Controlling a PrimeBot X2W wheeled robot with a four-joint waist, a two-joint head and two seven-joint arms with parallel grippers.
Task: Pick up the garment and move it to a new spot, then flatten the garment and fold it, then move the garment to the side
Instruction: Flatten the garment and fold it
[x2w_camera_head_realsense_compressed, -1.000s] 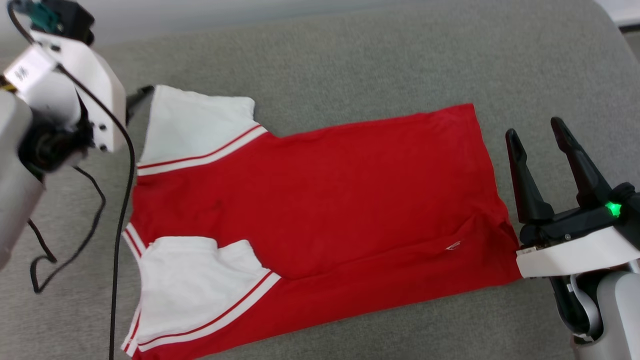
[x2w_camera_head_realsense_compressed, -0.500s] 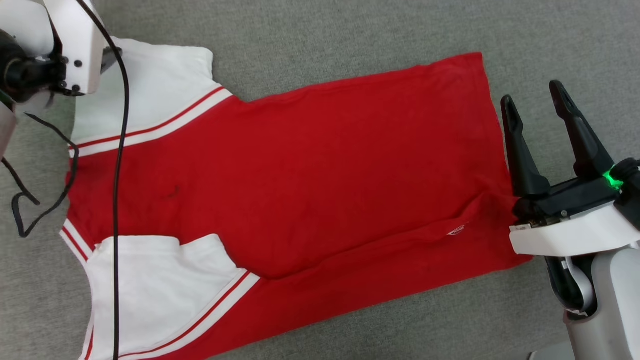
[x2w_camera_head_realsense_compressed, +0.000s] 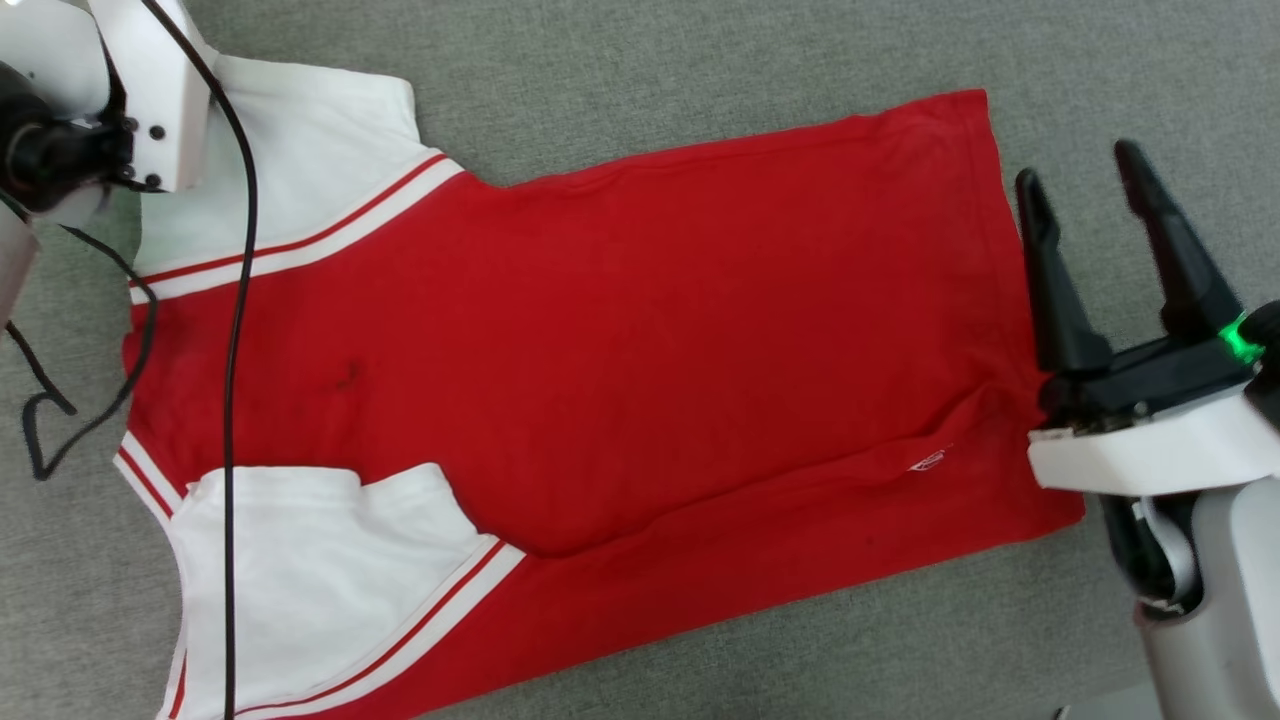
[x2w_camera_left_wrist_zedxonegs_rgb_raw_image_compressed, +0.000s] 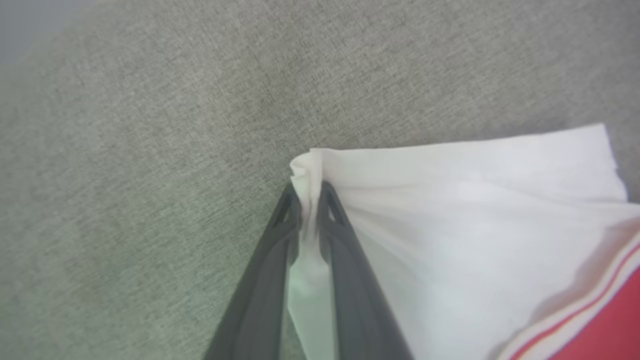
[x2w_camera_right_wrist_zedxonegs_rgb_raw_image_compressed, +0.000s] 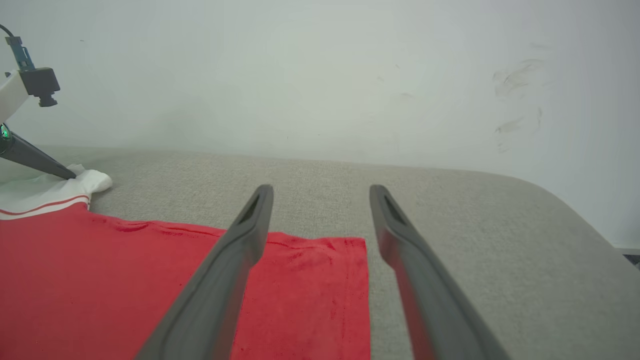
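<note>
While the grey cushion (x2w_camera_head_realsense_compressed: 700, 60) takes up most of the head view, the garment (x2w_camera_head_realsense_compressed: 600, 330) lies flat across it, plain red side up, white sleeves toward the left arm. The right wrist view adds a pale wall (x2w_camera_right_wrist_zedxonegs_rgb_raw_image_compressed: 320, 75) behind the cushion. The right gripper (x2w_camera_head_realsense_compressed: 1078, 170) hovers just beside the hem, fingers spread. The left wrist view supplies the grip: the left gripper (x2w_camera_left_wrist_zedxonegs_rgb_raw_image_compressed: 310, 192) pinches the bunched corner of the far sleeve (x2w_camera_left_wrist_zedxonegs_rgb_raw_image_compressed: 450, 200). A small label (x2w_camera_head_realsense_compressed: 927, 461) sits near the hem, its writing too small to read.

Left gripper (x2w_camera_left_wrist_zedxonegs_rgb_raw_image_compressed: 310, 196) clamped, right gripper (x2w_camera_head_realsense_compressed: 1078, 166) spread wide.
</note>
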